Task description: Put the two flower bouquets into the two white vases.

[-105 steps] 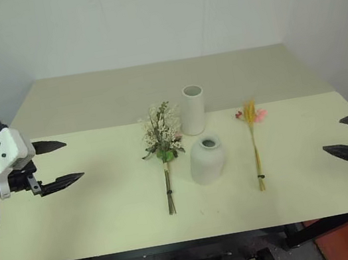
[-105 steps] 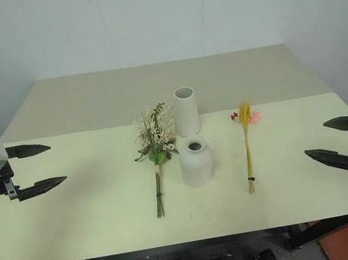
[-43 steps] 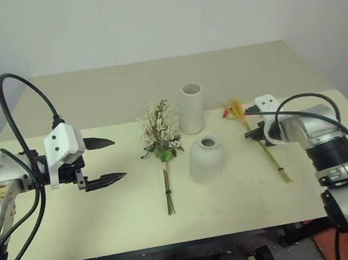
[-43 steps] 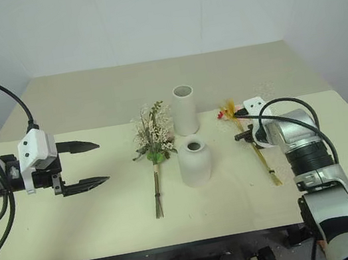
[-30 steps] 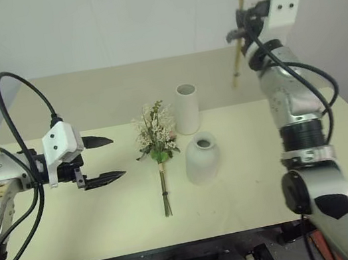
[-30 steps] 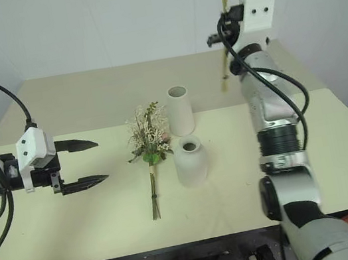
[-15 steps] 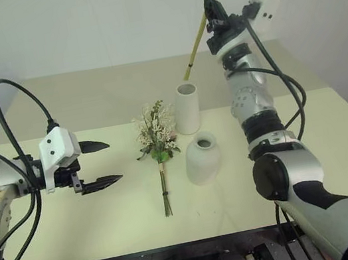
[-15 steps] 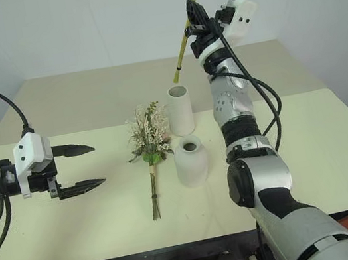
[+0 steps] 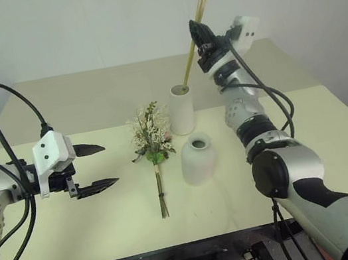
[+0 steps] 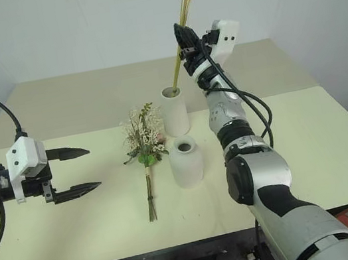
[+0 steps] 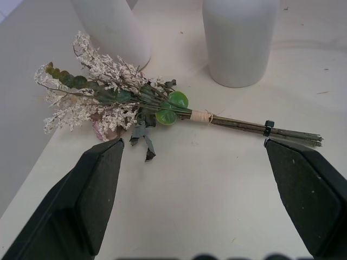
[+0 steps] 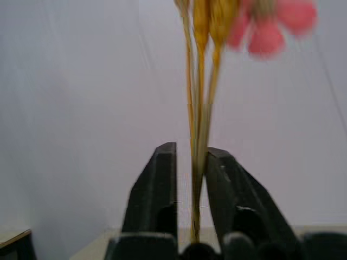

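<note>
The thin bouquet [image 9: 198, 12] of yellow stalks with pink blooms stands steeply tilted, its lower ends inside the mouth of the tall cylinder vase [image 9: 181, 110]. My right gripper [image 9: 198, 28] points up around those stalks above the vase; in the right wrist view the fingers [image 12: 162, 179] stand slightly apart, the stalks [image 12: 198, 135] against one of them. The dome-shaped vase [image 9: 197, 159] sits just in front. The bushy bouquet [image 9: 149, 138] lies flat to the left of both vases. My left gripper [image 9: 109, 163] hovers open further left, facing that bouquet [image 11: 124, 100].
The cream table [image 9: 312, 146] stretches wide on both sides of the vases, with a darker beige strip at the back along the white wall. The table's front edge runs close below the bushy bouquet's stems.
The right arm has come down and left with the thin bouquet, so its stalk ends now sit in the tall vase's mouth. Its fingers have parted a little. The left gripper has stayed put.
</note>
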You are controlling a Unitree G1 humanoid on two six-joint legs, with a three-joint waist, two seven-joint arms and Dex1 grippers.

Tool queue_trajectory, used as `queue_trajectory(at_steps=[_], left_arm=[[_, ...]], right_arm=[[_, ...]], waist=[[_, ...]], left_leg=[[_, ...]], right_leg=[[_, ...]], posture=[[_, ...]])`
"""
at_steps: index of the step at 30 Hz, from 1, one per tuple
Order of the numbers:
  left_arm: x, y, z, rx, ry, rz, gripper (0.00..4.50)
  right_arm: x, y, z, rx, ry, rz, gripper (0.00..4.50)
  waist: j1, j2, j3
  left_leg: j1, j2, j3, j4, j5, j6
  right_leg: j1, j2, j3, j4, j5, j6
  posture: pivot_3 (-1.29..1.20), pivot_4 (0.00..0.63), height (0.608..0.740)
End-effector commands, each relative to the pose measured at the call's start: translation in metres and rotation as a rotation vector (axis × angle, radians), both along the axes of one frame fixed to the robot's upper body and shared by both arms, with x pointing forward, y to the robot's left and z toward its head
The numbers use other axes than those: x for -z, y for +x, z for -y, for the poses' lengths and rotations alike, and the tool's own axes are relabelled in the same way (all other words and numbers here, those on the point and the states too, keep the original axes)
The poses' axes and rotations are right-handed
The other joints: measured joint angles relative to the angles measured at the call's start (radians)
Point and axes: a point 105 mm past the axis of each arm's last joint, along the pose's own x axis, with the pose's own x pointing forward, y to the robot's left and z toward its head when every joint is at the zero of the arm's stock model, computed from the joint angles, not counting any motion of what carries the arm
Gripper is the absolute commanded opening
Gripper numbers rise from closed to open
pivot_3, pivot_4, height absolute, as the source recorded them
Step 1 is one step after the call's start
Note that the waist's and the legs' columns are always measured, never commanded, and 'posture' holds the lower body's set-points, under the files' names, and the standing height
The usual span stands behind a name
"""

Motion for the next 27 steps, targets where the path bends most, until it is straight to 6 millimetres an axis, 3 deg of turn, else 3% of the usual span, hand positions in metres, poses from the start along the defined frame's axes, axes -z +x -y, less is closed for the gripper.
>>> queue_trajectory(at_steps=[1, 7, 12, 18, 27], left_arm=[[-0.015, -0.003, -0.001, 0.001, 0.013, 0.061, 4.50], [-0.014, -0.001, 0.000, 0.003, 0.009, 0.064, 4.50], [-0.014, 0.001, 0.001, -0.008, -0.013, 0.057, 4.50], [-0.012, 0.019, 0.019, -0.156, -0.251, 0.085, 4.50], [-0.003, 0.052, 0.043, -0.442, -0.420, -0.092, 4.50]], right_arm=[[-0.008, -0.011, -0.012, -0.033, -0.097, 0.096, 2.49], [0.018, -0.006, -0.024, 0.023, -0.381, 0.057, 4.43], [0.032, -0.006, 0.000, 0.067, -0.535, 0.014, 4.43], [0.035, -0.045, 0.034, 0.030, -0.766, 0.005, 4.43], [0.036, -0.086, 0.101, 0.137, -1.012, -0.210, 4.43]], waist=[[0.000, 0.000, 0.000], [0.001, 0.000, 0.000], [0.012, 0.000, 0.000], [0.034, 0.000, 0.000], [0.047, 0.000, 0.000]], left_leg=[[0.000, 0.000, 0.000, 0.000, 0.000, 0.000], [0.000, 0.000, 0.000, 0.000, 0.000, 0.000], [0.000, 0.000, 0.000, 0.000, 0.000, 0.000], [-0.001, -0.001, 0.000, 0.000, 0.000, 0.000], [0.007, -0.002, -0.001, 0.003, 0.000, 0.000]], right_leg=[[0.000, 0.000, 0.000, 0.000, 0.000, 0.000], [0.000, 0.000, 0.000, 0.001, 0.000, 0.000], [0.000, 0.000, 0.000, 0.000, 0.000, 0.000], [0.000, -0.001, 0.000, 0.000, -0.001, 0.000], [0.005, 0.000, 0.001, 0.007, -0.006, 0.007]], posture=[[0.00, 0.150, 0.740], [0.00, 0.150, 0.740], [0.00, 0.150, 0.740], [0.00, 0.150, 0.740], [0.00, 0.150, 0.740]])
